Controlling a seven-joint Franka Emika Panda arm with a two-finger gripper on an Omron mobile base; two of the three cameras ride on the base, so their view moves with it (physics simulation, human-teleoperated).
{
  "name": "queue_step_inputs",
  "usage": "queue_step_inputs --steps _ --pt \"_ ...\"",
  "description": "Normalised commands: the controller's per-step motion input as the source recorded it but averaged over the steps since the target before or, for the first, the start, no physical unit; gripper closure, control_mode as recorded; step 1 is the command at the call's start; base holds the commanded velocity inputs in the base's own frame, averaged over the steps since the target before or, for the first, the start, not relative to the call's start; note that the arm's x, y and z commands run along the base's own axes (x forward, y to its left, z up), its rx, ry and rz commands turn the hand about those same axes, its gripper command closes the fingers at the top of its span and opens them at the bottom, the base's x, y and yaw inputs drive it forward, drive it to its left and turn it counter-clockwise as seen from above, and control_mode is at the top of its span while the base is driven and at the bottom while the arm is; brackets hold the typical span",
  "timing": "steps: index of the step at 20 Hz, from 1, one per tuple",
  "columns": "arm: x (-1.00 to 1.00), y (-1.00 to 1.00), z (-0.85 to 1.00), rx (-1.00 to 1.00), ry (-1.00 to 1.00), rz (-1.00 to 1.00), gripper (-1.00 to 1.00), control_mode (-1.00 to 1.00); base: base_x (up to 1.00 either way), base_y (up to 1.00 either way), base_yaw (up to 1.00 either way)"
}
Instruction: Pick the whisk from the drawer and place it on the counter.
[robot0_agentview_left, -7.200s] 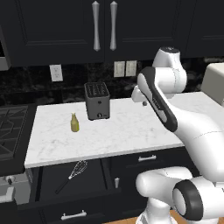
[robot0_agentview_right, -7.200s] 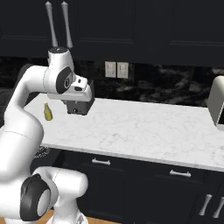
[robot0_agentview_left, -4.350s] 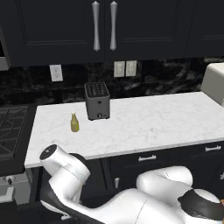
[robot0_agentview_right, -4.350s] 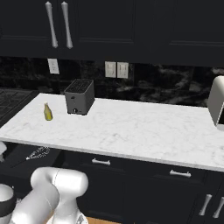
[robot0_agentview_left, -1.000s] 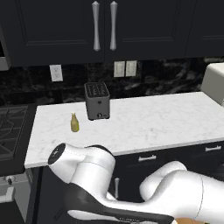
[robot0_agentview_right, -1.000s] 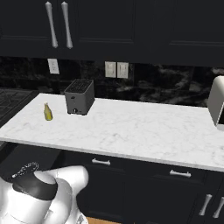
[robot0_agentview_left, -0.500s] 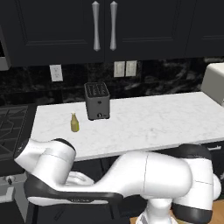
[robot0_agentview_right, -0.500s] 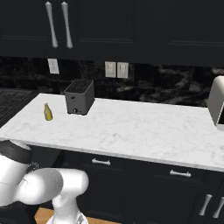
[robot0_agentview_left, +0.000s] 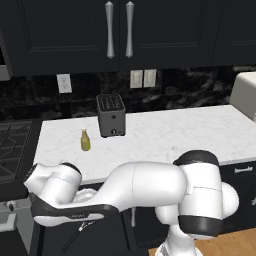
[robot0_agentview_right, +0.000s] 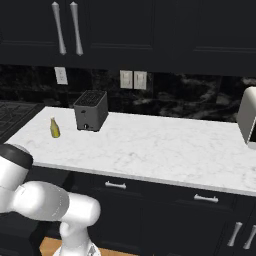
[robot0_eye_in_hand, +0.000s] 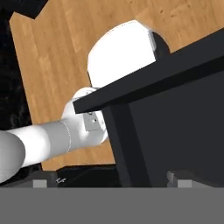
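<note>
**Well, the whisk was down in the drawer under the arm**

So the whisk (robot0_agentview_left: 81, 230) was lying low in the left base view, a thin dark stick on a slant with its wire head at the upper right end. It sat in the black drawer (robot0_agentview_left: 55, 237), which stuck out below the front edge of the counter (robot0_agentview_left: 165, 135). From where I stood I couldn't tell whether anything was touching it.

Right over it was the robot's white arm (robot0_agentview_left: 145, 185), bent way down and stretched out to the left across the drawer opening, so part of the drawer was covered. In the hand view the gripper (robot0_eye_in_hand: 109, 181) had its two tips poking up far apart at the bottom, so the claw was spread wide with nothing between the tips. Beyond them it was looking at a dark cabinet edge and wooden floor.

Up top, the white marble counter had a black toaster (robot0_agentview_left: 110, 115) near the back wall and a small yellow-green bottle (robot0_agentview_left: 85, 140) just to its left and a bit forward. The two weren't touching. The black stovetop (robot0_agentview_left: 12, 145) sat off the counter's left end.
</note>
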Motion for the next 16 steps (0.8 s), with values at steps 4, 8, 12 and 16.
queue_step_inputs --steps 4,8,12,16 --pt "0.05 -0.16 -0.65 0.31 0.01 0.0 -1.0 -1.0 0.0 0.0 0.0" --pt "0.31 -0.08 -0.55 0.43 0.0 0.0 -1.0 -1.0 0.0 0.0 0.0" --pt "0.22 -0.02 -0.08 0.16 0.0 0.0 -1.0 -1.0 0.0 0.0 0.0" --pt "0.04 0.0 -0.05 0.02 0.0 0.0 -1.0 -1.0 0.0 0.0 0.0"
